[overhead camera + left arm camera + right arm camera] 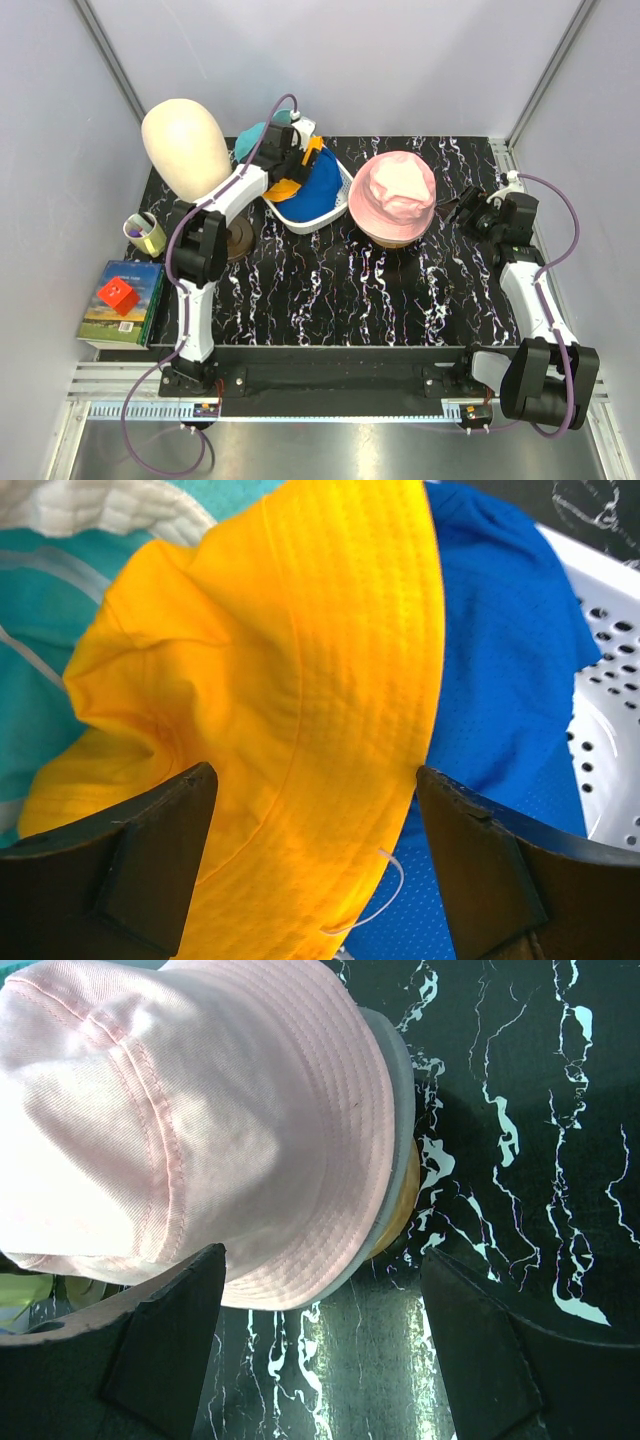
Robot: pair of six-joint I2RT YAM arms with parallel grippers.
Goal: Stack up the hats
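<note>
Sitting crown-up right of centre in the overhead view, the pink fabric bucket hat (395, 190) lies over a lavender fabric hat (395, 1090), of which only a strip of brim shows. A tan edge peeks out below both; cannot tell what it is. Upper centre: white perforated plastic basket (610, 680) holds the rest. The orange-yellow fabric bucket hat (290, 680) is crumpled on top and overlaps the royal-blue mesh hat (500, 680). The teal fabric bucket hat (252, 142) bulges over the basket's upper-left rim. The left gripper (315, 775) hangs above the basket, jaws spread wide and grasping nothing. In its wrist view the orange-yellow brim fills the gap between its dark fingers (150, 860); contact cannot be judged. The right gripper (322, 1255) is at the right of the frame, just beside the pink hat, jaws likewise spread and empty, with the pink brim lying ahead of the gap. All of this rests on the black white-veined marbled table (300, 290). At the upper left stands a cream egg-shaped mannequin head (185, 145). At the lower left, a red cube (117, 293) sits on a landscape-cover book (125, 318).
</note>
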